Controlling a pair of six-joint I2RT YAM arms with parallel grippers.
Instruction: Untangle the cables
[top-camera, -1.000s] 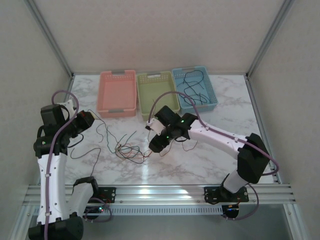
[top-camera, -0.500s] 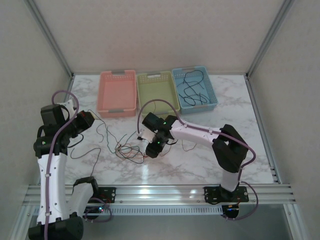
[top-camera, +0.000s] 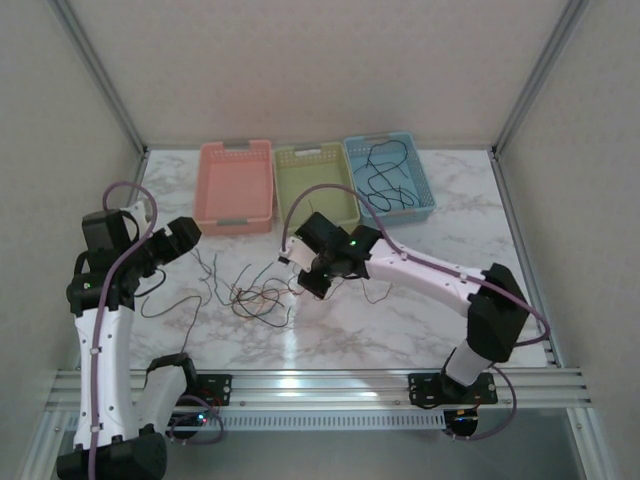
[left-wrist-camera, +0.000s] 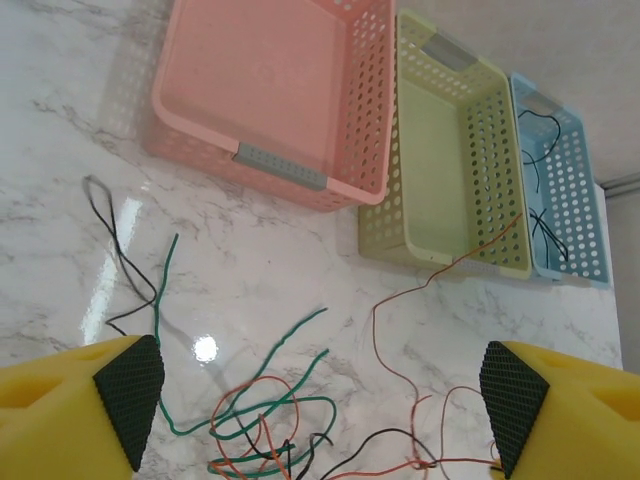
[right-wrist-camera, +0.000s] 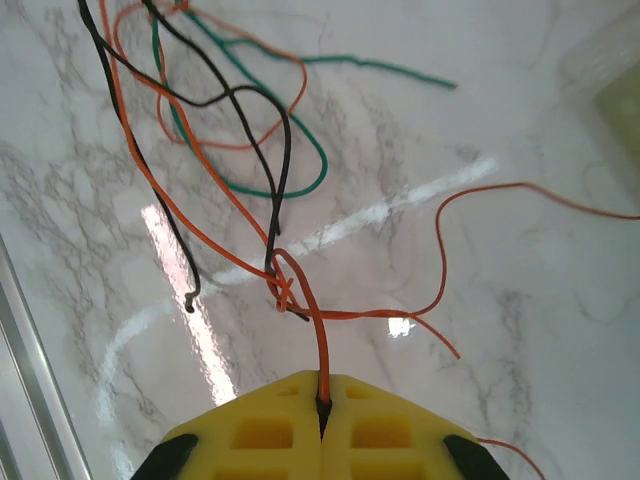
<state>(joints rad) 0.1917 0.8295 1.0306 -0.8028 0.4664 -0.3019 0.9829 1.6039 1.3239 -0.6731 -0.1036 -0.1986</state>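
Pale panelled walls (top-camera: 320, 70) close in a white marble worktop (top-camera: 440, 330). Three perforated baskets stand side by side along its far edge. The pink basket (top-camera: 236, 185) on the left and the green basket (top-camera: 315, 185) in the middle show plain floors. The blue basket (top-camera: 398, 213) on the right holds curly black cables (top-camera: 385, 168).

The left end effector (left-wrist-camera: 320, 400) hangs over the left part of the worktop. Its yellow fingers (left-wrist-camera: 128, 388) are spread wide and grip nothing. The right end effector (right-wrist-camera: 322, 405) sits near the middle of the worktop with its fingers pressed together, pinching an orange cable (right-wrist-camera: 318, 340). That strand enters the seam between the fingertips.

The loose cables (top-camera: 258, 298) lie in a tangled heap of black, orange and green strands. The heap is on the worktop between the two end effectors, well in front of the baskets. Just ahead of the right fingertips, the pinched strand twists with a black one into a small knot (right-wrist-camera: 283, 288). In the left wrist view, a thin orange strand runs up across the green basket's near corner. Whether it rests there or hangs lifted cannot be told.
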